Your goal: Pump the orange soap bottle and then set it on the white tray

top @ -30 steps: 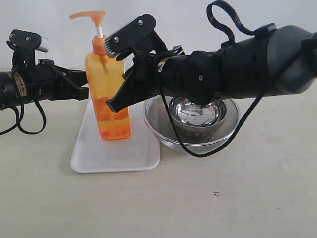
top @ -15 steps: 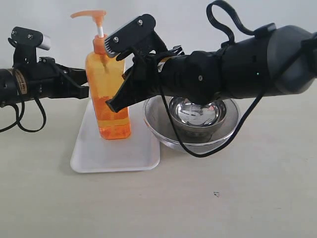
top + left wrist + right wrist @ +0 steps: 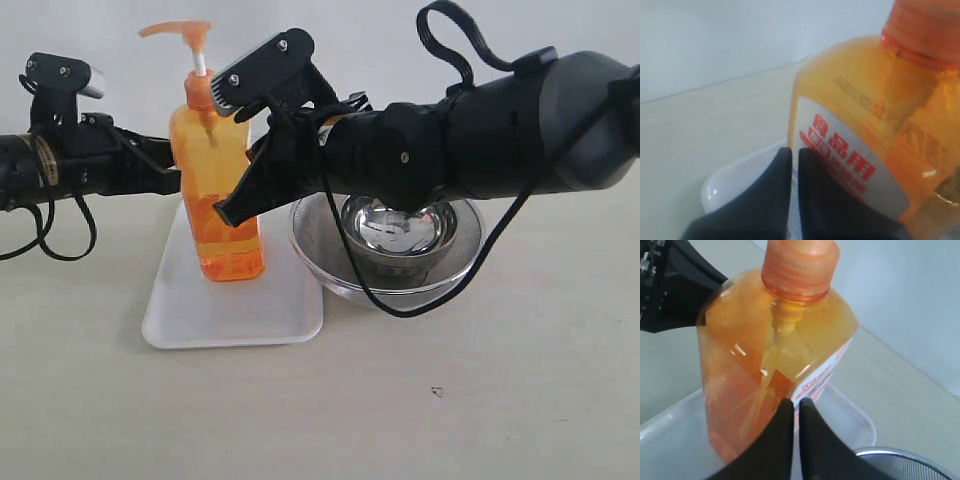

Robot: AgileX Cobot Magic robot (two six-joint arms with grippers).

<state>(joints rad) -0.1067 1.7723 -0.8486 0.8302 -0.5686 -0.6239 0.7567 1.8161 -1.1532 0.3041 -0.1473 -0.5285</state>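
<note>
Exterior view, left arm (image 3: 90, 165) nearer bottle (image 3: 205, 170) (upright)

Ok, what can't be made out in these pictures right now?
- Both wrist views: pump head of the orange soap bottle, cut off by the picture edge.
- Left wrist view: whether the left gripper touches the bottle; blurred close-up.
- Exterior view: far edge of the white tray, hidden behind the bottle.

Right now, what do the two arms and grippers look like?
Both are matte black. The right arm is bulky, with a looping black cable; the left arm is slimmer, with a tan label band. The left gripper and right gripper are black and tapered.
</note>
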